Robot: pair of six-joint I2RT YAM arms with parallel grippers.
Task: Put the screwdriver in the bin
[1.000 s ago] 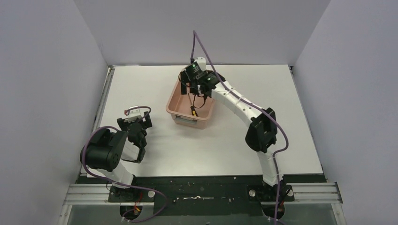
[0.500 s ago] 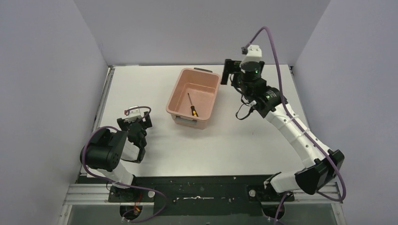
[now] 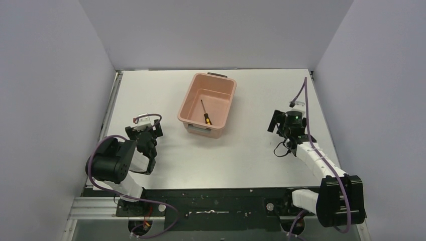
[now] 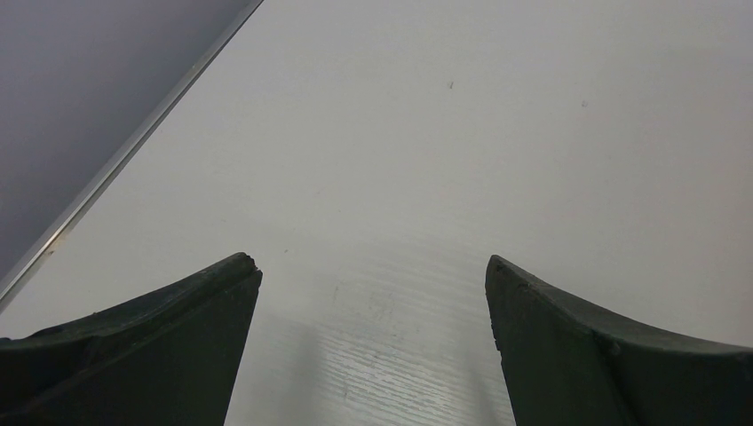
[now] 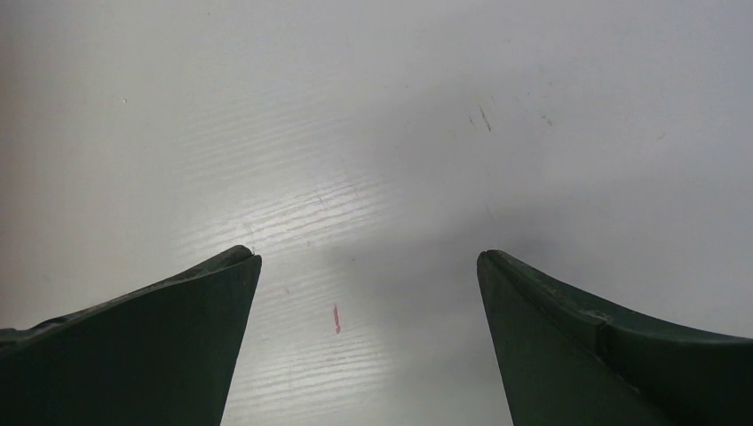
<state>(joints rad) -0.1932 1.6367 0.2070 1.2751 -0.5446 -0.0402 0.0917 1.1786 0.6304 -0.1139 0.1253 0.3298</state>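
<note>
- Between the right jaws, spread wide and holding nothing, the wrist view shows only bare white surface (image 5: 373, 133), with a small red mark (image 5: 336, 318) near the bottom centre.
- Over more pale surface, the left jaws are also released and empty. A metal edge strip (image 4: 133, 151) runs diagonally across the upper left of that frame.
- Seen from above, the right arm (image 3: 311, 155) sits at the lower right of the frame, its jaws turned toward the centre and well apart from the bin (image 3: 217, 129).
- At the lower left, the left arm (image 3: 125, 160) is folded up, also well apart from the bin.
- Just above the frame's centre, the bin stands on the surface, slightly turned.
- On the bin's floor the screwdriver (image 3: 206, 112) lies flat and diagonal, handle toward the bottom of the frame and shaft toward the upper left.
</note>
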